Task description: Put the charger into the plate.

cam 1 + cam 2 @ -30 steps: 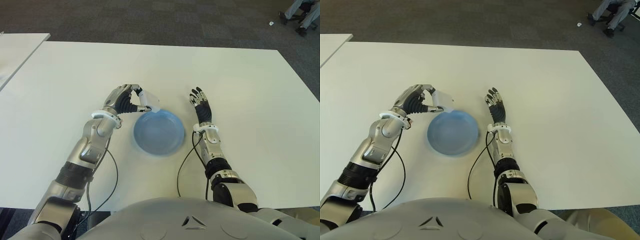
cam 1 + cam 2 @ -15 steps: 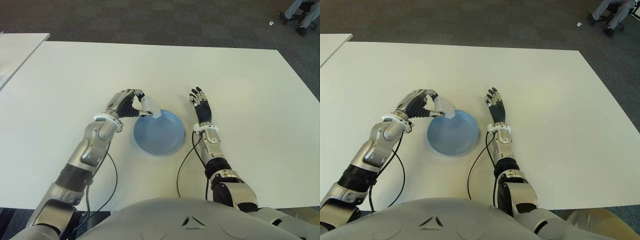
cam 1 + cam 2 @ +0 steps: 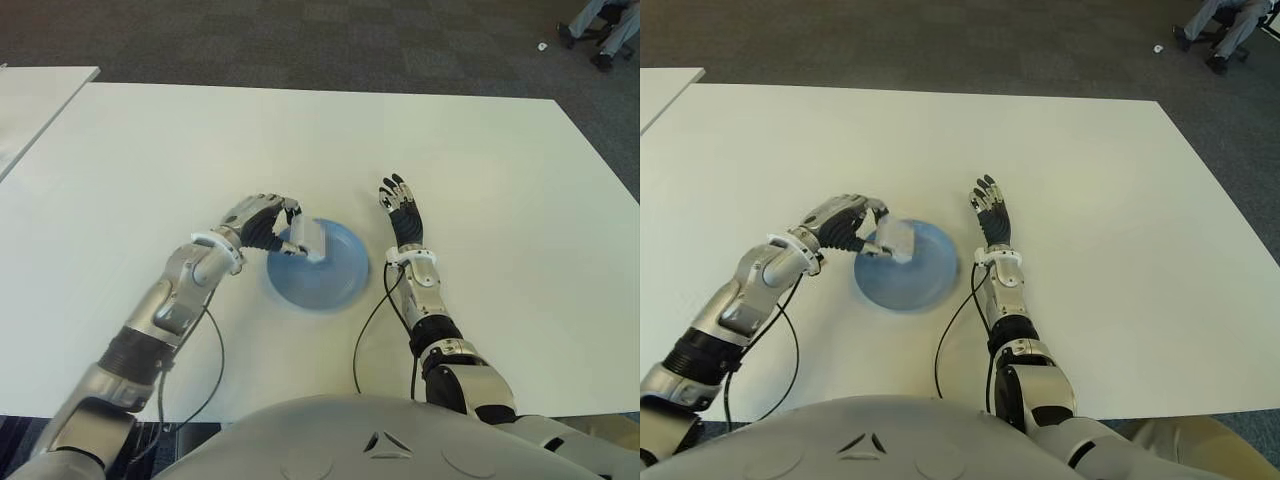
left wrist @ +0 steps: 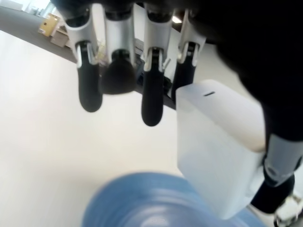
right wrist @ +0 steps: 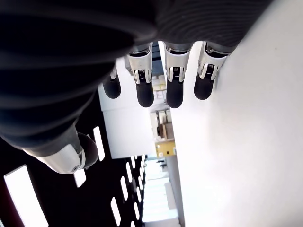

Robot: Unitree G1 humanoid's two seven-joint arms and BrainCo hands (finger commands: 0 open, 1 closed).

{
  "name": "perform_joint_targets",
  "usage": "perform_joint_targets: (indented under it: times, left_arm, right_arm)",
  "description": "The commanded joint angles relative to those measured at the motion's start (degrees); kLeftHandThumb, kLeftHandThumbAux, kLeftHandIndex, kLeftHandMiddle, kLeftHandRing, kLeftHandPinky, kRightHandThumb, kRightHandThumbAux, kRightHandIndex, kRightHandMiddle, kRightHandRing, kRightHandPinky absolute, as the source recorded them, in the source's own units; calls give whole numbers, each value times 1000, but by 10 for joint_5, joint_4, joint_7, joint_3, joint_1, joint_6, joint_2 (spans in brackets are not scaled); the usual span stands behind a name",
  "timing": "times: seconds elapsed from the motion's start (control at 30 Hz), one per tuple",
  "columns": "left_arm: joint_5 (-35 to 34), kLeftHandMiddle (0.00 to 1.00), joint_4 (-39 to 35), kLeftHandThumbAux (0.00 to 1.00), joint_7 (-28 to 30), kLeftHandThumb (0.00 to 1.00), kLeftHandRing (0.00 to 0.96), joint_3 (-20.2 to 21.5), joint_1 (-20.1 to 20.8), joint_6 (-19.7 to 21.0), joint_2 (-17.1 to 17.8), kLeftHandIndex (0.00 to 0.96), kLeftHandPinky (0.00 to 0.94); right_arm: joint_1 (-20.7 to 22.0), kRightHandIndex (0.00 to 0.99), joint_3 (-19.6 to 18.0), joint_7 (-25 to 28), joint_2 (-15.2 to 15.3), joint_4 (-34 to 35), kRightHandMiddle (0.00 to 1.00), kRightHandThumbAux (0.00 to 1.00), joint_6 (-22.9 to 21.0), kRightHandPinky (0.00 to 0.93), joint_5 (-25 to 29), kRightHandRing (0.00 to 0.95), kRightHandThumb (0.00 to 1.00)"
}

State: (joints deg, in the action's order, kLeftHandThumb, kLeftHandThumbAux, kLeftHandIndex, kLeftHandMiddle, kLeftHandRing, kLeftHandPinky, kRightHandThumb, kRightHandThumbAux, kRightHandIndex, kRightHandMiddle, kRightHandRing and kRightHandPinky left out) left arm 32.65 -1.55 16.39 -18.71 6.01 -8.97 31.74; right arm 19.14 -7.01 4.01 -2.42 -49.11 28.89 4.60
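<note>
A white block charger [image 3: 308, 240] is pinched in my left hand [image 3: 268, 222], just above the left part of the blue plate [image 3: 335, 275]. In the left wrist view the charger [image 4: 218, 161] hangs from the thumb and fingers [image 4: 151, 90] with the plate's blue surface [image 4: 142, 203] right beneath it. Whether the charger touches the plate I cannot tell. My right hand [image 3: 402, 208] shows to the right of the plate with its fingers stretched out and nothing in them.
The plate sits mid-table on a wide white table [image 3: 500, 180]. A second white table [image 3: 40, 90] stands at the far left. A person's legs [image 3: 605, 25] show at the far right on the dark carpet. Black cables [image 3: 370, 330] trail from both wrists.
My left hand has carried the charger rightward and down, from the plate's far left rim to over the plate's left part. The right hand has stayed still.
</note>
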Motion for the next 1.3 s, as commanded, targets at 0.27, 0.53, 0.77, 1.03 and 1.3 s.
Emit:
perform_joint_targets:
  times: [0.27,0.53,0.77,1.03,1.3]
  left_arm:
    - [-23,39,37,315,53,136,42,-6,24,-70,31,14,46]
    - [-25,60,45,333,41,150,60,1,24,-87,31,38,79]
    - [-29,191,56,390,42,216,189,4,29,-118,36,138,191]
    - [-29,314,47,434,48,324,294,13,29,-117,39,262,215]
    - [-25,393,34,458,22,360,361,29,25,-122,29,328,315]
  right_arm:
    - [0,53,1,-1,-4,-14,144,575,-6,113,0,119,0]
    - [2,50,1,-4,-7,-17,142,576,-4,105,0,117,0]
    - [3,49,1,-8,-9,-19,141,574,-1,100,-1,115,0]
    - [5,53,2,-11,-12,-22,145,567,-2,102,-2,117,0]
    - [5,54,2,-9,-12,-24,149,564,-2,99,0,120,0]
